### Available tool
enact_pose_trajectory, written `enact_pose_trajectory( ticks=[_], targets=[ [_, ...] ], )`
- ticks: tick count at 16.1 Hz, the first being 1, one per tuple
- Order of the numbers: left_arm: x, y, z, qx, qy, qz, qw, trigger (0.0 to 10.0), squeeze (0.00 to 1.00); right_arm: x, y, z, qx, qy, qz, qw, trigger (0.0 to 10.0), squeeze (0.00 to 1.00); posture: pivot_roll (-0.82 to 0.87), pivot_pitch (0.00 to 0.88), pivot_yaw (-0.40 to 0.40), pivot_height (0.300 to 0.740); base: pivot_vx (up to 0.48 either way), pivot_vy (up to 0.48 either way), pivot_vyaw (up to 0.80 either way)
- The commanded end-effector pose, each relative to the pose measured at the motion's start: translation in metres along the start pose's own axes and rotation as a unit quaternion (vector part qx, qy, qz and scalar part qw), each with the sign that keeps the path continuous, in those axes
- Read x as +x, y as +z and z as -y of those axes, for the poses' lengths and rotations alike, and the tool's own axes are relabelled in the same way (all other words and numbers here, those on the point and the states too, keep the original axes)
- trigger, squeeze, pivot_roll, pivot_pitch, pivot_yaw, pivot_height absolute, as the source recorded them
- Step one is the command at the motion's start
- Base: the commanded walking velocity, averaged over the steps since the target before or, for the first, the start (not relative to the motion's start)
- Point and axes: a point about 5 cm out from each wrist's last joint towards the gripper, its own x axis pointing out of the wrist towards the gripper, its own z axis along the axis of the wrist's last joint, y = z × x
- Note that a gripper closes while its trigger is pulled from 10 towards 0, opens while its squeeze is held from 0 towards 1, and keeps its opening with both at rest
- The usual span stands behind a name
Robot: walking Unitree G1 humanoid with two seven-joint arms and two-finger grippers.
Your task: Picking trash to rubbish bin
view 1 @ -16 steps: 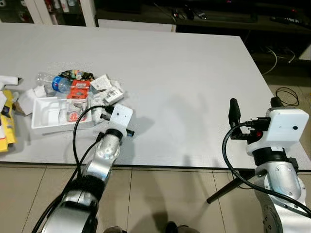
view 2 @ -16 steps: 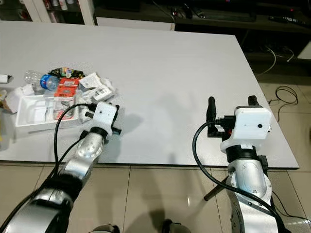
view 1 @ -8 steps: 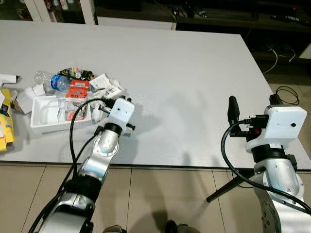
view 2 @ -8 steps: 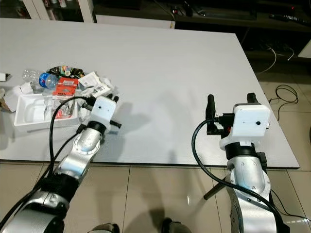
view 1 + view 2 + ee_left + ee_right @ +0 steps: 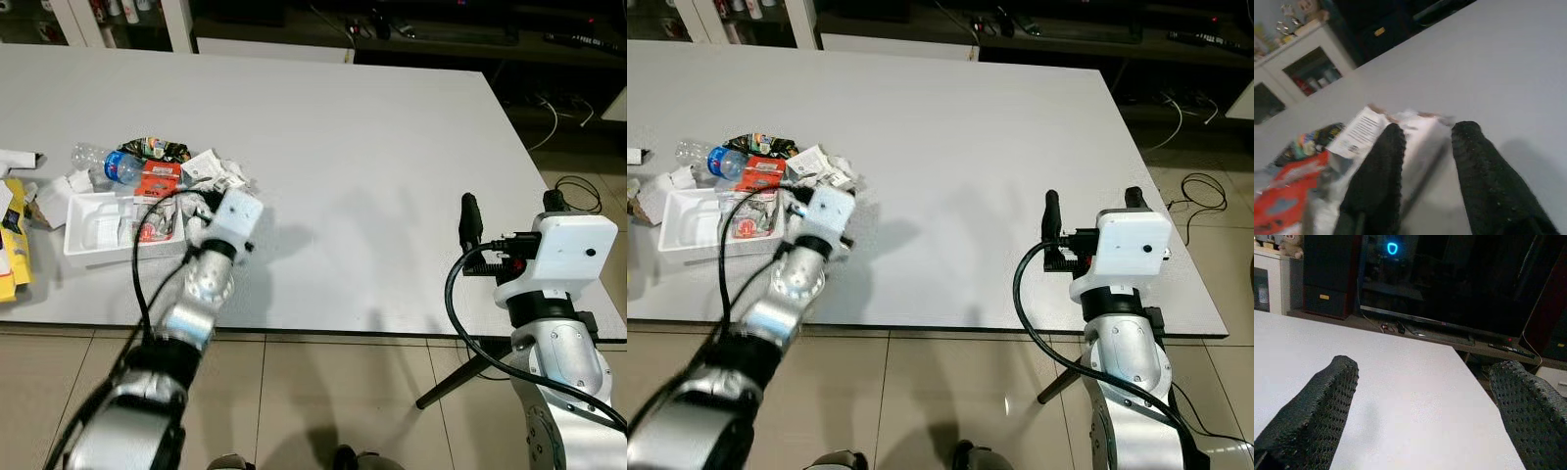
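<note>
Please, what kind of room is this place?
Probably a living room in a home: a big white table on a tiled floor, and a television on a low stand behind it.

Left pincer (image 5: 1422, 147) advanced – now at crumpled white wrapper (image 5: 1418, 129) beside trash pile (image 5: 157, 176).

Head cams look evenly lit on my end, with the white table (image 5: 372, 147) bright and soft arm shadows falling across it. The left arm (image 5: 171, 338) is smeared with motion blur. Left wrist view is soft and hazy, while the right wrist background stays really dark.
</note>
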Motion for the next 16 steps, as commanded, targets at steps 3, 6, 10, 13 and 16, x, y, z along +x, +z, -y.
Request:
enact_pose_trajectory(
  ticks=[3, 6, 10, 13, 16],
  targets=[
    [0.005, 0.002, -0.005, 0.009, 0.019, -0.011, 1.0, 10.0, 1.0, 0.0, 0.0, 0.002, -0.006, -0.003, 0.003, 1.0, 10.0, 0.0, 0.12, 0.105, -0.056, 0.74, 0.0, 0.0, 0.0],
    [0.006, -0.001, -0.006, 0.015, 0.029, -0.018, 0.999, 10.0, 1.0, 0.0, 0.0, 0.002, -0.005, -0.002, 0.005, 1.0, 10.0, 0.0, 0.12, 0.105, -0.056, 0.74, 0.0, 0.0, 0.0],
    [0.008, -0.006, -0.016, 0.032, 0.041, -0.032, 0.998, 10.0, 1.0, 0.001, 0.0, 0.001, -0.004, -0.001, 0.004, 1.0, 10.0, 0.0, 0.13, 0.104, -0.055, 0.74, 0.0, 0.0, 0.0],
    [0.011, -0.01, -0.023, 0.041, 0.048, -0.05, 0.997, 10.0, 1.0, 0.001, -0.001, 0.0, -0.002, -0.001, 0.003, 1.0, 10.0, 0.0, 0.13, 0.107, -0.055, 0.74, 0.0, 0.0, 0.0],
    [0.011, -0.021, -0.023, 0.039, 0.041, -0.091, 0.994, 10.0, 1.0, 0.001, -0.001, 0.0, -0.001, -0.001, 0.003, 1.0, 10.0, 0.0, 0.13, 0.11, -0.053, 0.74, 0.0, 0.0, 0.0]
  ],
)
